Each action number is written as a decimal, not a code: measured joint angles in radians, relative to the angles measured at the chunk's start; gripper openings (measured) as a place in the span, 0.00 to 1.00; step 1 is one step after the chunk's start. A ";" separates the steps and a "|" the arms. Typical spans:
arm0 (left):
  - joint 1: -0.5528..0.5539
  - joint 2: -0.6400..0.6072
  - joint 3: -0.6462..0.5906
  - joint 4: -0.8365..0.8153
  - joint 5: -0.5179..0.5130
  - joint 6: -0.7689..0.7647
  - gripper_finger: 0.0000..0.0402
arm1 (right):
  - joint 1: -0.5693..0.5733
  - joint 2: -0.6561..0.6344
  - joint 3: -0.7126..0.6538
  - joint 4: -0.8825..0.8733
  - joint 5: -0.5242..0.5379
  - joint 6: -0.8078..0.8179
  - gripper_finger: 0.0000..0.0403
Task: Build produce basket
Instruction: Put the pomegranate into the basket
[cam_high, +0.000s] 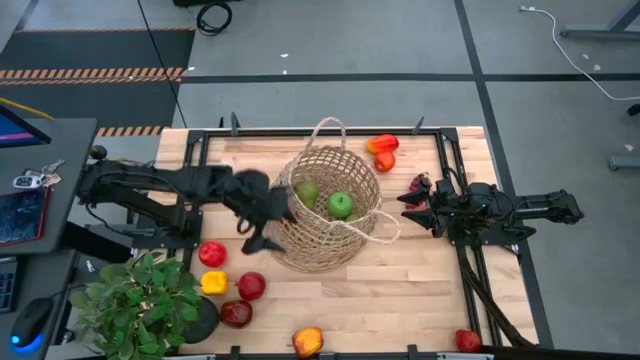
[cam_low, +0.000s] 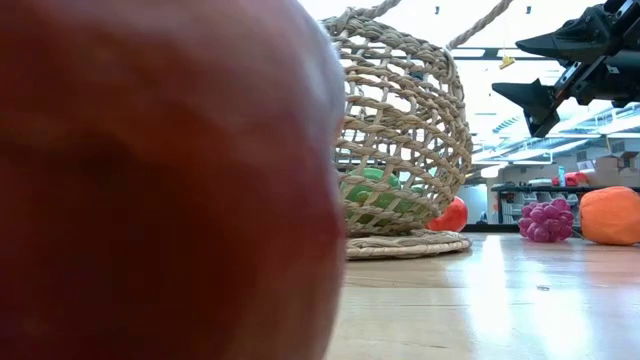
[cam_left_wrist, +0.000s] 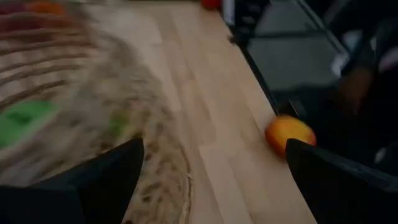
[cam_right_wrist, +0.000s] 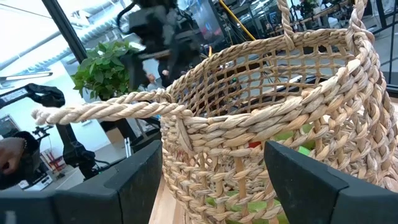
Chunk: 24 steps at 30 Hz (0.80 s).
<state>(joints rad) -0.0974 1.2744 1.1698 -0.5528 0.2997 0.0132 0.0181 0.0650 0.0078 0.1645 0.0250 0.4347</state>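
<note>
We hold the left gripper (cam_high: 262, 232) with its fingers spread wide and nothing between them, moving in the air by the left rim of the basket (cam_high: 330, 205), seemingly just free of a delivery. Beyond those fingers two green fruits (cam_high: 341, 205) already lie inside the weave. Our right gripper (cam_high: 415, 207) waits partly parted and bare on the basket's other side, its fingers aimed at one loop handle (cam_right_wrist: 112, 111), likely to steady it. Farther out, the grape bunch (cam_low: 546, 218) and the red and yellow produce (cam_high: 226, 283) remain scattered on the table (cam_high: 400, 290).
</note>
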 joint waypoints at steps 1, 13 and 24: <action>-0.016 0.010 0.000 0.000 0.000 0.024 0.99 | 0.000 0.000 0.000 0.000 0.000 0.000 0.71; -0.206 0.120 0.000 -0.170 -0.002 0.218 0.99 | 0.000 0.000 0.000 0.000 0.000 0.000 0.71; -0.367 0.224 0.000 -0.276 -0.171 0.262 0.99 | 0.000 0.000 0.000 0.000 0.000 0.000 0.71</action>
<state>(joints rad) -0.4646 1.4987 1.1698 -0.8292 0.1291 0.2752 0.0185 0.0654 0.0078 0.1642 0.0250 0.4347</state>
